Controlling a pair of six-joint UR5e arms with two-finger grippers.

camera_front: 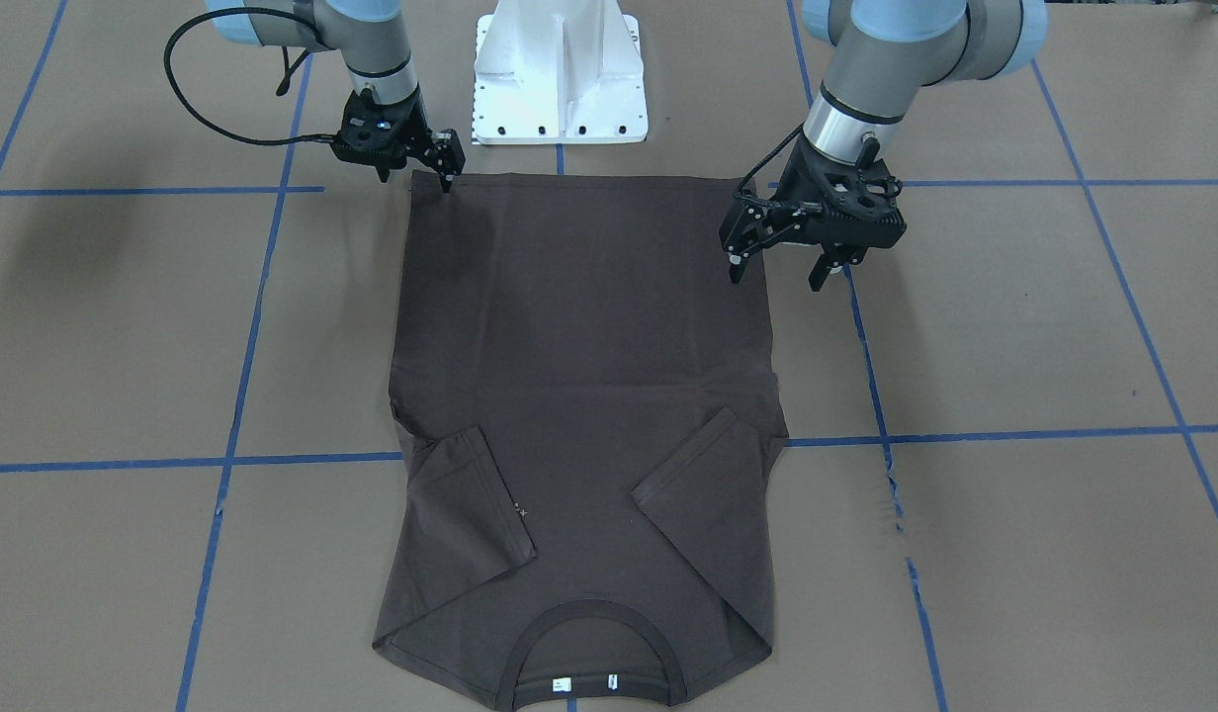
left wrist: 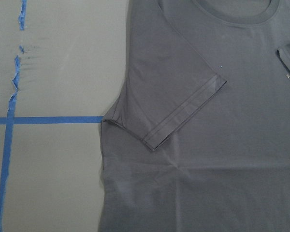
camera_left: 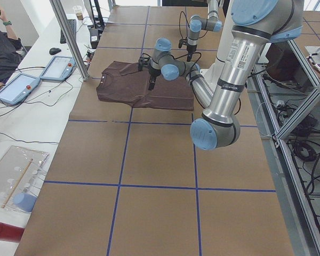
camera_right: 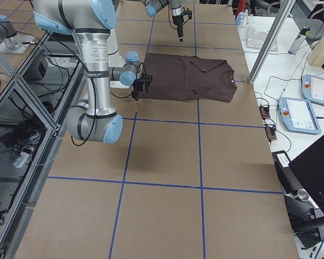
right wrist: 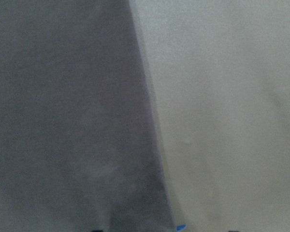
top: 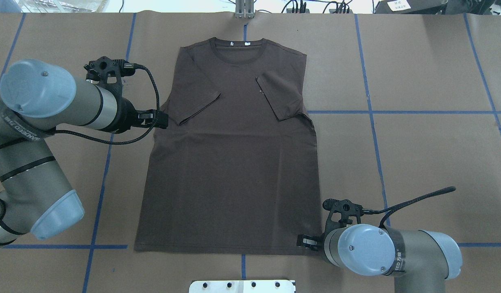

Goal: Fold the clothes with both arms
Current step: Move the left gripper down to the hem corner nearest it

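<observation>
Both tools stand apart: my left tool [camera_front: 777,274] hovers astride the T-shirt [camera_front: 579,396] side edge, my right tool [camera_front: 416,178] straddles its hem corner.

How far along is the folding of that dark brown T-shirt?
Early stage. Done: the dark brown short-sleeved T-shirt lies flat with both sleeves folded inward. In hand: the black right tool sits at a hem corner; the left tool hovers open by the shirt's side edge, gripping nothing. Left: folding the body itself.
</observation>
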